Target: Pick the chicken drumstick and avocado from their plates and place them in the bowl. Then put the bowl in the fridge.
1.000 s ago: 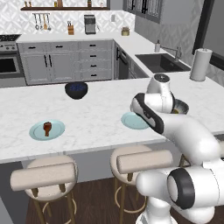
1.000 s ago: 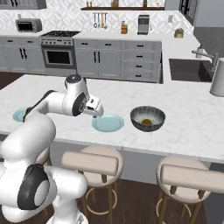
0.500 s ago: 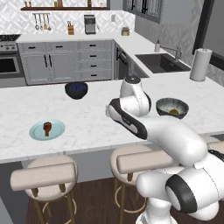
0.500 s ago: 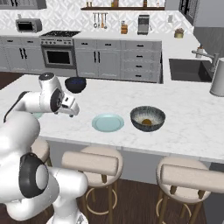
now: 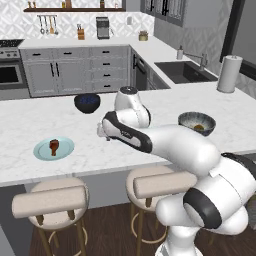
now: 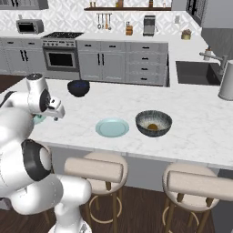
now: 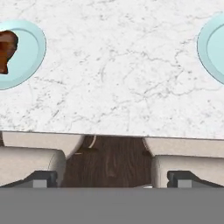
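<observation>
We are looking at a white marble bench (image 5: 30, 120) running across the kitchen, with a small dark navy bowl (image 5: 87, 102) sitting toward its far side. Three cushioned stools (image 6: 93, 169) are standing at its near edge over a dark wood floor (image 7: 111, 159). A paper towel roll (image 5: 229, 73) is standing at the far right, beside a dark sink (image 5: 185, 71) with its faucet (image 5: 201, 61). An oven (image 6: 60, 58) and a toaster oven (image 6: 28, 26) are lining the far wall.

Veined marble counter (image 5: 30, 120) (polished), glossy teal plates (image 6: 112, 128).
</observation>
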